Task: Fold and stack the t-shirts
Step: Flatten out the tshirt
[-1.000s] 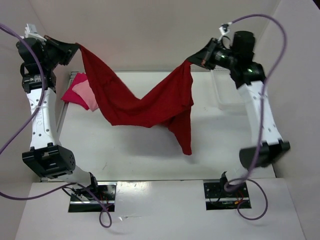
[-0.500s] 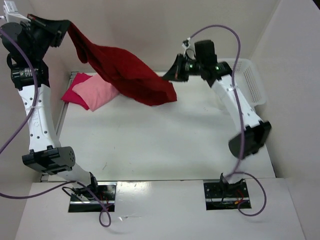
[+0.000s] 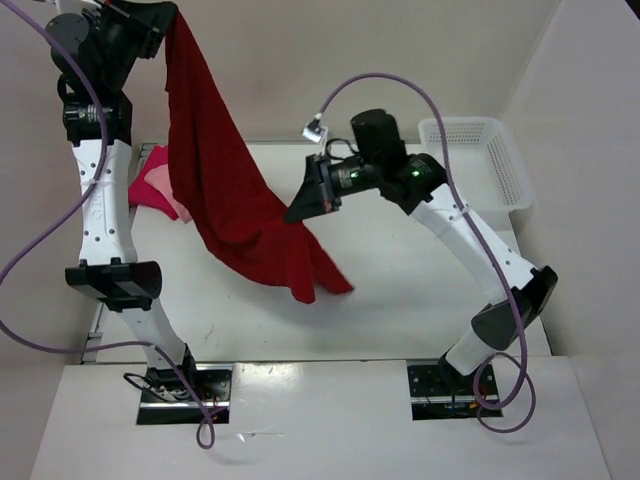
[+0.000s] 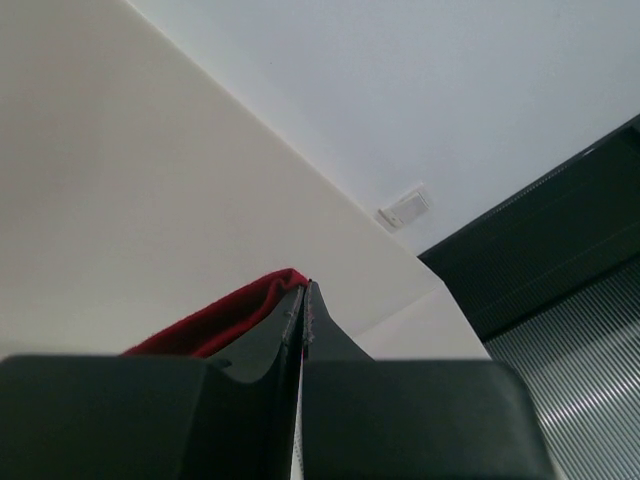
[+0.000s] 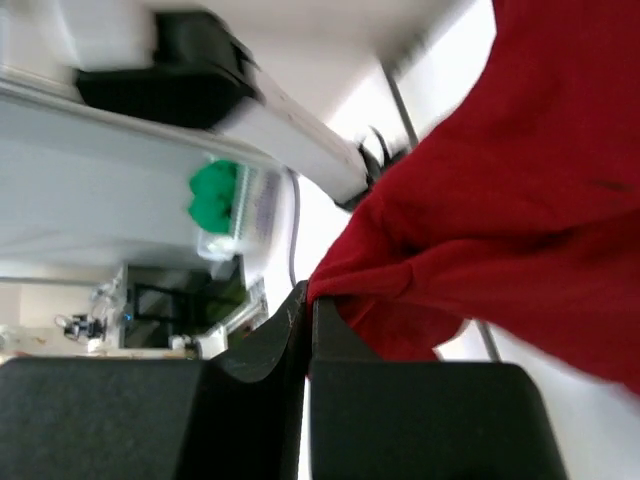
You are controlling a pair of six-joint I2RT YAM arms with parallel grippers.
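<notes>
The left claw (image 4: 304,300), pinched tight on the dark red shirt (image 3: 225,190), holds it high. Just left of that shirt, the crimson-pink shirt (image 3: 143,185) and light pink shirt (image 3: 170,193) look folded and stacked. At its right edge, the right claw (image 5: 309,305) is clamped on it too. This last shirt is not yet folded.

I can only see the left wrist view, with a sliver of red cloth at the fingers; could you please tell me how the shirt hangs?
Observer: The left gripper holds the dark red shirt high, and the cloth drapes down with its lower end in the air above the table.
Operator: Thank you; is the right gripper on it too?
Observer: Yes, the right gripper is shut on a fold at the shirt's edge, much lower, over the table.
</notes>
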